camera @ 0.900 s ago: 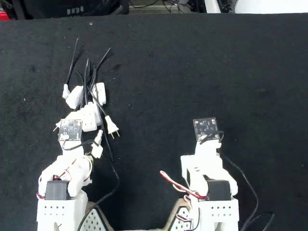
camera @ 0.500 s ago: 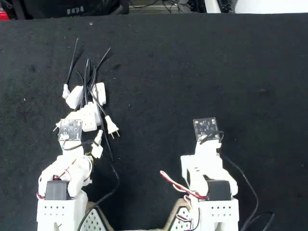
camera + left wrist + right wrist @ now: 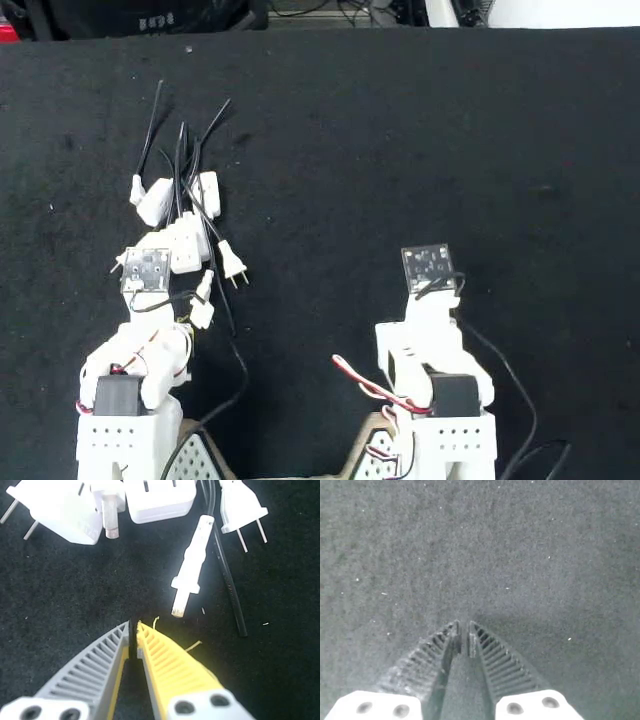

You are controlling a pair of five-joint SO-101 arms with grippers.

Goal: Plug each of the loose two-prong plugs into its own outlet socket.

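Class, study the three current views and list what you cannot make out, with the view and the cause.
1. High view: how many plugs are already seated in the white cluster; its parts are too small and crossed by black cables.
2. Left wrist view: the outlet block in full; the picture's edge cuts it off.
3. High view: where the long cable ends; it disappears beside the left arm's base.
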